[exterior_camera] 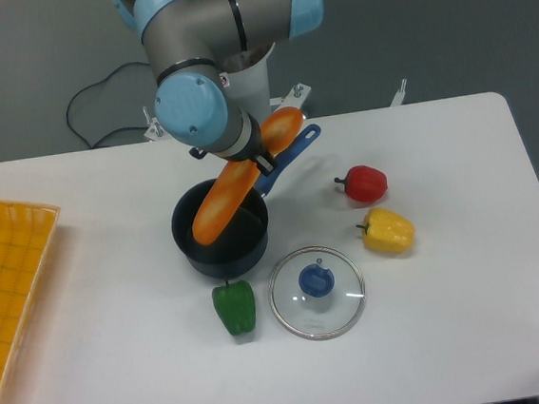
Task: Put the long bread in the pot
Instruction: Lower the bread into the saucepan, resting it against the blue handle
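Fixed camera, looking down on a white tabletop [453, 318]. No brand names, labels or legible writing visible anywhere; only a small red-and-white sticker on the arm's base column, too small to read. Long bread [226, 197] held tilted, lower rounded end over the opening of the pot [221, 233], upper end raised toward the rear right, above the pot's blue handle [293, 152]. Claw [256, 160] closed around the loaf's middle, fingers mostly hidden behind the grey-and-blue wrist housing; loaf projecting from both sides of the grip, longer part down-left, shorter part up-right. Whether the lower end touches the pot's floor or rim cannot be told. Pot resting on the tabletop, handle pointing to the rear right. Green pepper [234, 308] just in front of the pot; glass lid [316, 291] with blue knob flat on the tabletop beside the green pepper, right of it. Red pepper [363, 183] and yellow pepper [387, 231] well to the right of the pot, close to one another. Orange tray [11, 294] at the left edge, well apart from the pot. Black cable [98, 104] behind the tabletop at the rear left.
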